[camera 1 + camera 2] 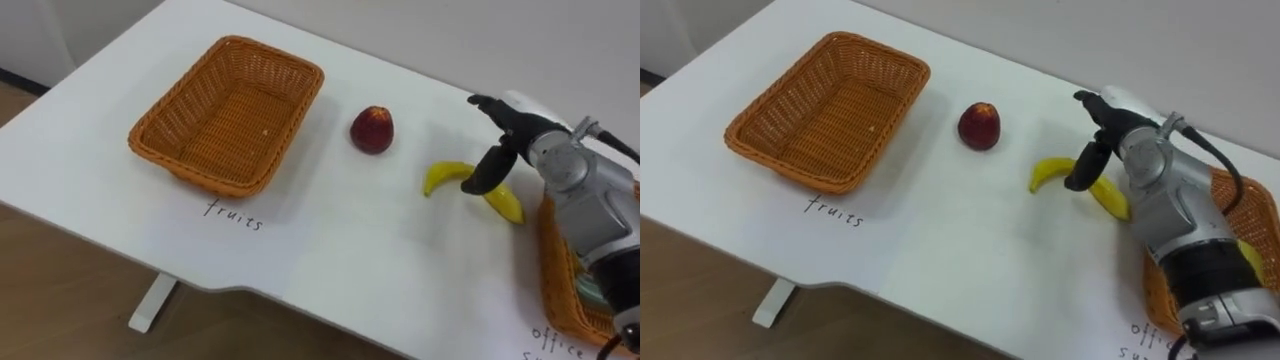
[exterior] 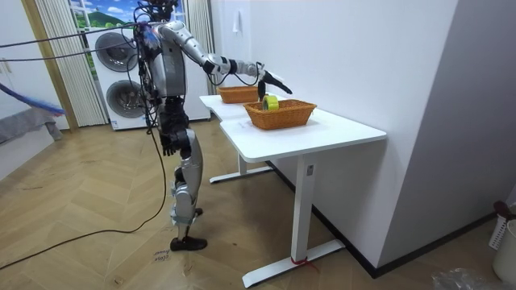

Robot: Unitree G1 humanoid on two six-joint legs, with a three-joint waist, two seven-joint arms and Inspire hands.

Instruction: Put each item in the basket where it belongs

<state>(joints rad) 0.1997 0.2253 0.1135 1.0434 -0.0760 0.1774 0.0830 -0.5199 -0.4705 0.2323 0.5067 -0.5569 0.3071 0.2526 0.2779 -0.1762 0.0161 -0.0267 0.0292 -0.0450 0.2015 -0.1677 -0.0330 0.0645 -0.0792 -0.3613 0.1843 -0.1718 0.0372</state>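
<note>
Hovering over the banana [image 1: 445, 175] at the white table's [image 1: 330, 250] right, the right hand [image 1: 510, 135] is held spread — thumb lowered beside it, nothing clamped — seemingly readied for a grasp toward the wicker fruit basket [image 1: 215, 182] at left; the left hand [image 2: 167, 143] is hung idle.

On the table [image 1: 330, 235], handwritten "fruits" fronts the left basket [image 1: 185, 165], "office" the right basket [image 1: 553, 282].

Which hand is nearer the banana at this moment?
Right. The right hand is directly over the banana's middle, thumb curving down in front of it. The left hand hangs by the robot's hip, away from the table.
</note>
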